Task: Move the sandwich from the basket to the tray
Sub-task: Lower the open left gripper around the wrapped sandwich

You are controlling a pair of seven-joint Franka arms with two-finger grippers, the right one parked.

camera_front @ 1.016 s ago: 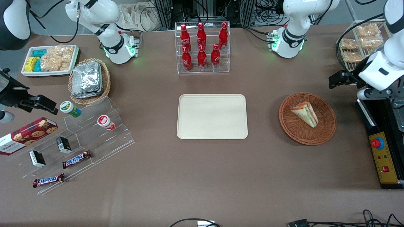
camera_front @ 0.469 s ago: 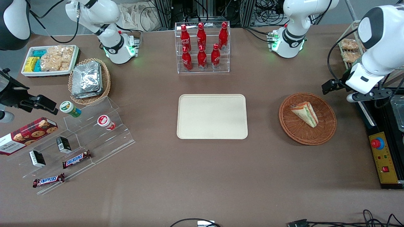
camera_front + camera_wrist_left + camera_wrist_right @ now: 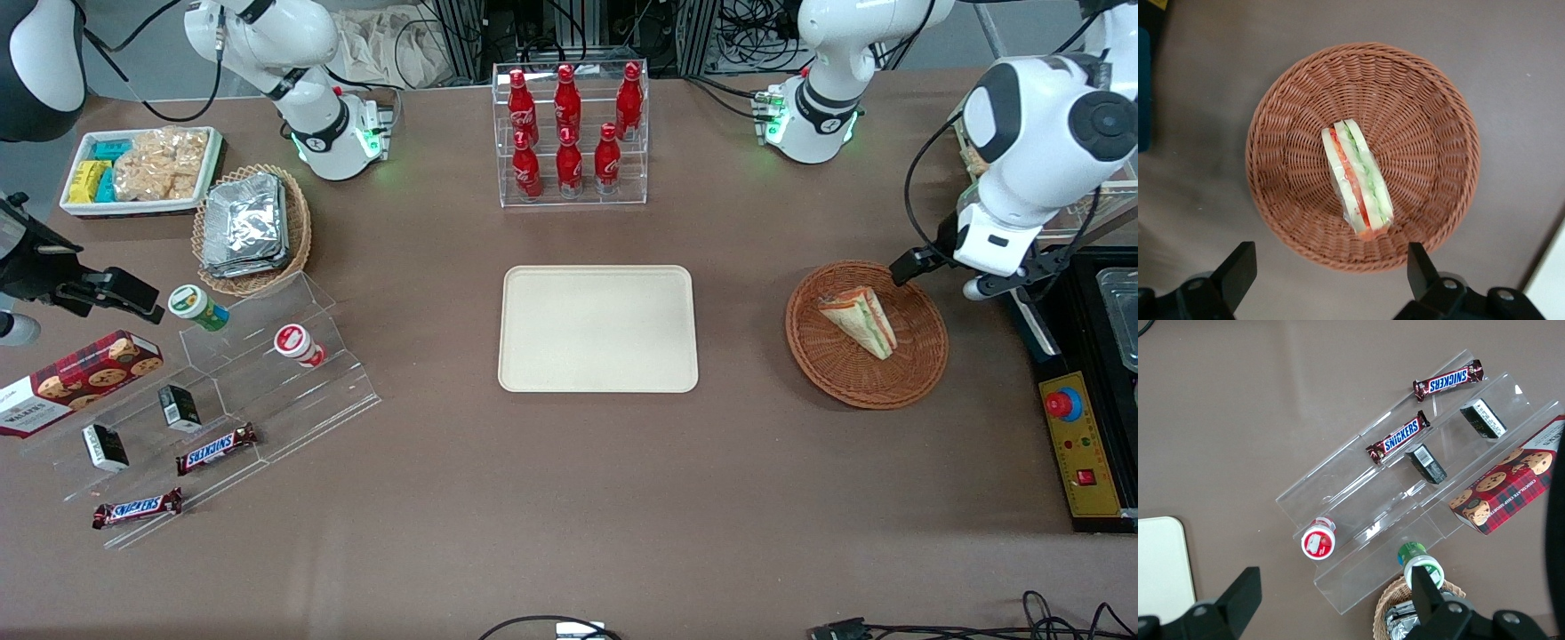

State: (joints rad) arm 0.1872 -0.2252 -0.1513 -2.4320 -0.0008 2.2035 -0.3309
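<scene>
Sandwich [image 3: 859,321]: triangular wedge with red, green and yellow filling, lying inside the basket [image 3: 920,373], cut edge up, not touched by anything.

Basket: round, reddish-brown wicker, on the brown surface [image 3: 569,498] toward the working arm's end.

Tray [image 3: 597,328]: cream, rectangular, mid-surface, well apart from the basket, nothing on it.

Gripper [image 3: 1328,268]: raised above the basket's rim on the working arm's side; fingers [image 3: 1240,265] spread wide apart, holding nothing, the sandwich in sight between them in the left wrist view.

Bottle rack [image 3: 571,133]: clear, holding red bottles, farther from the front camera than the tray.
</scene>
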